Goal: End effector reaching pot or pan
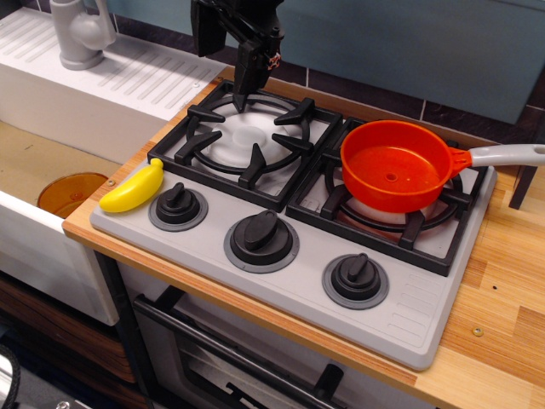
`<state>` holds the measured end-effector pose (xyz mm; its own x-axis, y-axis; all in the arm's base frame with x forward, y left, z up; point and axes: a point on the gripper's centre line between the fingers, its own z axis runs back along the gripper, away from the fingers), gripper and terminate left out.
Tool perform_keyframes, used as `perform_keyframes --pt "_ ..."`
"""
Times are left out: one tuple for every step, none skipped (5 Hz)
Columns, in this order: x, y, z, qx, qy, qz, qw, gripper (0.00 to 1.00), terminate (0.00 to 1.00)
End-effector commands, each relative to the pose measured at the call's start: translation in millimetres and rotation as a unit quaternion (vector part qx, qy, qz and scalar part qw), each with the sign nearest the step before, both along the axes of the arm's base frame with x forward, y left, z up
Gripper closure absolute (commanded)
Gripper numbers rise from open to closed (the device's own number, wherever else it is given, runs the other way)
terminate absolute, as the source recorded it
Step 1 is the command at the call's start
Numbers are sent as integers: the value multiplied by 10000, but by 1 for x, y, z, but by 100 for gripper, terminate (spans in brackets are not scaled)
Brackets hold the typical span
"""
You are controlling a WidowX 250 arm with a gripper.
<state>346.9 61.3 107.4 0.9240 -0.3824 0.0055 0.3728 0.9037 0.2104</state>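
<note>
Observation.image, arm (pixel 238 25) cropped, fingers' (pixel 247 81) gap unclear

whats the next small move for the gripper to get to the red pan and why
Probably a sideways move toward the right burner. The gripper hangs over the back edge of the left burner, fingertips close together, apart from the orange-red pan, which sits on the right burner with its grey handle pointing right. Staying at this height should clear the grates before descending.

The orange-red saucepan (pixel 397 166) sits upright on the right burner, its grey handle pointing right.
</note>
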Motion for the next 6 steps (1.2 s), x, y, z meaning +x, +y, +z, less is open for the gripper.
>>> perform_keyframes --pt "0 0 0 0 0 0 10000 0 0" --pt "4 -27 -2 39 103 215 9997 0 0" --pt "11 -50 1 47 197 330 9993 0 0" --pt "16 -69 4 70 217 424 9988 0 0" --pt "22 -92 3 96 237 543 9982 0 0" --pt "24 -115 -4 104 186 643 9977 0 0"
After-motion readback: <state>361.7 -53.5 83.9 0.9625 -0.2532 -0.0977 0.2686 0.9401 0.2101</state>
